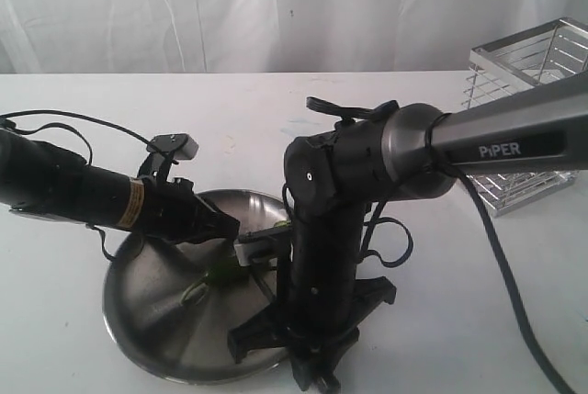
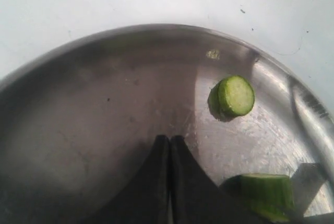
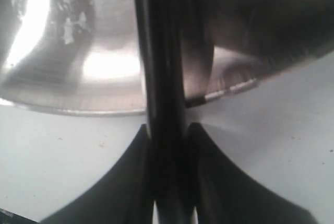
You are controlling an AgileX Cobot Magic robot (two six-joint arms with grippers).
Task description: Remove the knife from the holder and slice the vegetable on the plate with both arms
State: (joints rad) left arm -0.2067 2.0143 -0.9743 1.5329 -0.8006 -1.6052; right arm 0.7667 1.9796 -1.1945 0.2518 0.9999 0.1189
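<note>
Steel plate [image 2: 78,93], slicing under way.
Right gripper [image 3: 168,130] clamps knife [image 3: 164,51]; left gripper [image 2: 169,143] together; slice [image 2: 236,96] at two o'clock.

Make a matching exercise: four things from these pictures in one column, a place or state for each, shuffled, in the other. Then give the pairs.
Things:
1. knife
2. holder
3. round cut slice
4. left hand

Places or states:
A. lying loose on the plate
B. shut, holding nothing, over the plate
C. standing on the table, away from the plate
D. clamped in the right hand

Pairs: 1-D, 2-C, 3-A, 4-B
</note>
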